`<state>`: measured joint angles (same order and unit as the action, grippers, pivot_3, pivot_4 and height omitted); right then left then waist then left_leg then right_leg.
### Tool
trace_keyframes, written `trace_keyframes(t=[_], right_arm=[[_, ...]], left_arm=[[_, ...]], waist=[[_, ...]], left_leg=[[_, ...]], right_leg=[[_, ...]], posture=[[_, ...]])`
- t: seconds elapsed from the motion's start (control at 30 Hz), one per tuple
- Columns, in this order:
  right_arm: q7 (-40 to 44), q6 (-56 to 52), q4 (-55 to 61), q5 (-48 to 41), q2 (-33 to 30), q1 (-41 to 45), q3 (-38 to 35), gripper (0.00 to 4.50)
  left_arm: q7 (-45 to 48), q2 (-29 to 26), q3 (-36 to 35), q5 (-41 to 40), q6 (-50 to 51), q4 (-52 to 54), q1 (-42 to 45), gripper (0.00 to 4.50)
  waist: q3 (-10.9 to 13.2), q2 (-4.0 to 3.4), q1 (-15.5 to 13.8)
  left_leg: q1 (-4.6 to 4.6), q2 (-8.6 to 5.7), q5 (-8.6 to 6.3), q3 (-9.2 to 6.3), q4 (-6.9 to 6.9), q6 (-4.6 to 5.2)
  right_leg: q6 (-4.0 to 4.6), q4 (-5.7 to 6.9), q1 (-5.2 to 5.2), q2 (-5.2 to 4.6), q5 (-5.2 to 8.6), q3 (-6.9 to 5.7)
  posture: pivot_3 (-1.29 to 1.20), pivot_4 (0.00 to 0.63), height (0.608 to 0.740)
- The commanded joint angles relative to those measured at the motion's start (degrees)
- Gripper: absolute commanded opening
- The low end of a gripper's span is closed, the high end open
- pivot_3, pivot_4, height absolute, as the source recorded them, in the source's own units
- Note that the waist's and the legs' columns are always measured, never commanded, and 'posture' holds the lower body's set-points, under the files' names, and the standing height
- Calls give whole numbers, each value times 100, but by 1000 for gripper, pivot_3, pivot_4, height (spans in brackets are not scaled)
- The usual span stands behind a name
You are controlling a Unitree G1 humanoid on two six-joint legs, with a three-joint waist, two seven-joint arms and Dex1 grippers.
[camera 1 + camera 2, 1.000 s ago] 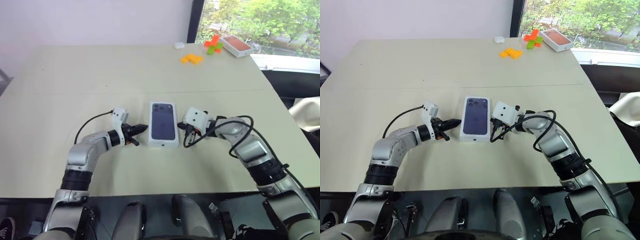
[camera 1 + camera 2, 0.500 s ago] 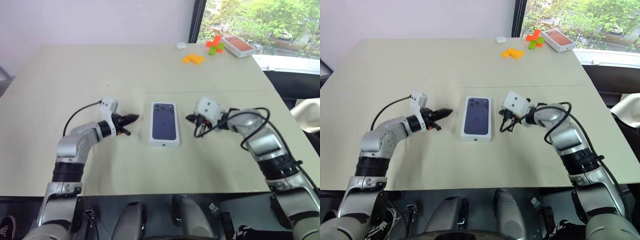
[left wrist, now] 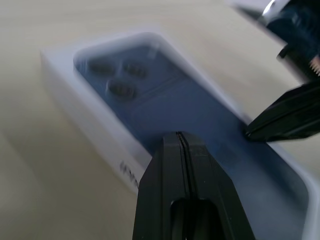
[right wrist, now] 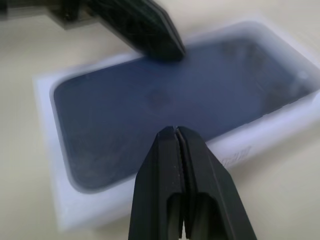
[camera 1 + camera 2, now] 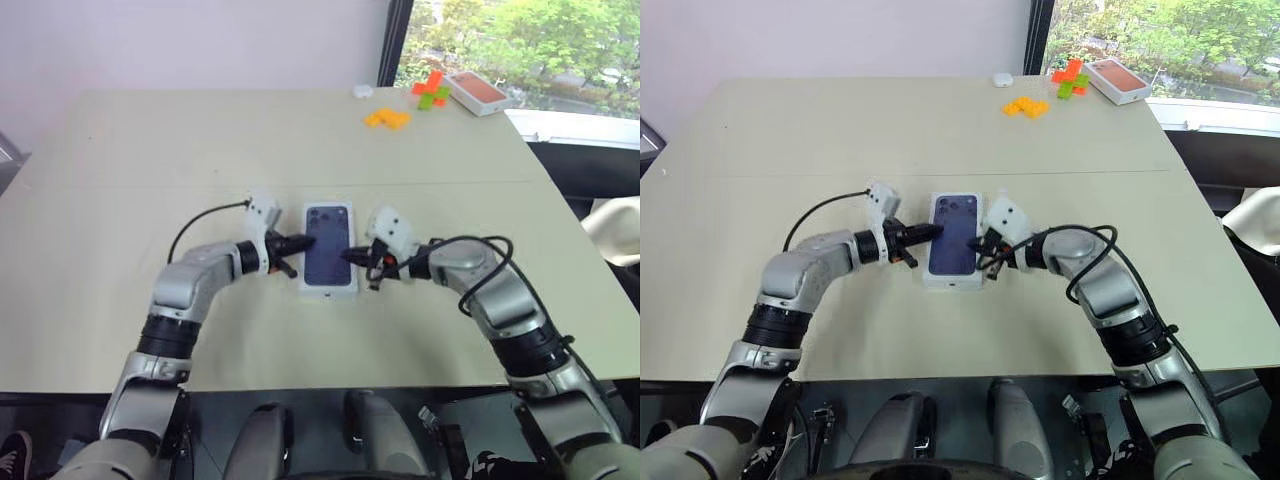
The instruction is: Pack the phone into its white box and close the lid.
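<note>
One white box [image 5: 329,248] lies flat in the middle of the table [image 5: 120,160]. Its top shows a dark blue phone picture with three camera rings. Two grippers hover just above it with fingers squeezed shut, holding nothing: the left gripper [image 5: 304,242] at nine o'clock, the right gripper [image 5: 350,254] at three o'clock. At one o'clock, far off, sit one orange-topped box [image 5: 473,91] and some blocks [image 5: 385,118].

Your view: a pale table against a plain wall, with a window at the far right.
You look down on a wide beige table [image 5: 150,160] that runs back to a bare, light wall [image 5: 200,40]. Past its far right corner a dark window frame [image 5: 392,40] stands upright, and through the window [image 5: 520,35] you see sunlit green trees. Daylight falls evenly across the tabletop.
</note>
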<state>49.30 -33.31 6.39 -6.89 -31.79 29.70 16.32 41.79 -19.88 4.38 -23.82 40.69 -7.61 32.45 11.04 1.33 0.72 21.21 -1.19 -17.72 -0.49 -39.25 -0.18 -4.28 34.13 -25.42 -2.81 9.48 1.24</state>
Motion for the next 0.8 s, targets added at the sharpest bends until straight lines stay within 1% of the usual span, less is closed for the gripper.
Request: trace_keyframes(t=[0.03,0.1,0.17,0.27,0.33,0.4,0.47,0.53,0.6,0.67,0.73,0.8], right_arm=[[138,-237,178,-68,-142,20,-53,67],[192,-163,144,-25,-242,106,-76,67],[241,-372,164,-248,-226,209,-291,67],[255,-598,318,-599,-126,309,-598,67],[71,-770,165,-845,114,564,-892,67],[-253,-497,-291,-656,314,882,-958,67],[-669,-42,-1012,-216,519,1202,-770,67],[-862,330,-1463,50,651,1366,-611,67],[-994,703,-1930,232,906,1455,-448,67],[-1215,1248,-2399,682,1029,1463,-113,67],[-1259,1295,-2657,757,1155,1410,-72,67],[-1318,1311,-2784,888,1180,1357,-24,67]], left_arm=[[21,-173,34,65,211,148,26,0],[93,-299,55,82,282,177,14,0],[224,-404,4,9,177,387,-65,0],[382,-490,-160,-216,152,704,-163,0],[208,-385,-327,-174,-69,516,-35,0],[-62,-135,-539,-118,-336,70,273,0],[-323,156,-501,151,-735,-590,660,0],[-387,291,-386,369,-1023,-1044,871,0],[-455,411,-279,578,-1247,-1500,1051,0],[-563,480,-136,893,-1593,-1989,1199,0],[-739,538,-107,1087,-1613,-2418,1322,0],[-705,540,-39,1208,-1690,-2552,1311,0]], waist=[[-1,1,4],[-1,1,13],[0,1,24],[1,0,19],[2,0,10],[2,1,2],[1,2,-18],[0,4,-25],[-1,3,-2],[-1,3,29],[-1,3,26],[-3,4,27]], left_leg=[[-5,2,0,-1,0,0],[-6,3,0,-1,0,0],[-6,4,0,-1,1,0],[2,8,0,-1,1,0],[5,8,0,-3,1,0],[4,8,0,-3,0,0],[5,6,2,-3,-3,-4],[5,-1,3,-3,-3,-5],[8,-4,1,-1,1,-2],[12,-4,-2,1,10,3],[25,-4,-3,9,12,5],[25,-4,-3,8,11,5]], right_leg=[[0,0,5,2,0,0],[-1,0,5,6,1,0],[-1,0,4,9,1,0],[0,0,-3,9,1,1],[0,0,-5,9,1,0],[0,1,-6,8,0,0],[0,-1,-3,7,0,-2],[1,-2,0,4,0,-4],[1,-3,-2,1,-1,-5],[1,-1,-5,0,-1,-3],[0,-2,-22,-2,-1,2],[1,-1,-24,-7,-1,2]], posture=[[0,150,740],[0,150,740],[0,150,740],[0,150,740],[0,150,740],[0,150,740],[0,150,740],[0,150,740],[0,150,740],[0,150,740],[0,150,740],[0,150,740]])
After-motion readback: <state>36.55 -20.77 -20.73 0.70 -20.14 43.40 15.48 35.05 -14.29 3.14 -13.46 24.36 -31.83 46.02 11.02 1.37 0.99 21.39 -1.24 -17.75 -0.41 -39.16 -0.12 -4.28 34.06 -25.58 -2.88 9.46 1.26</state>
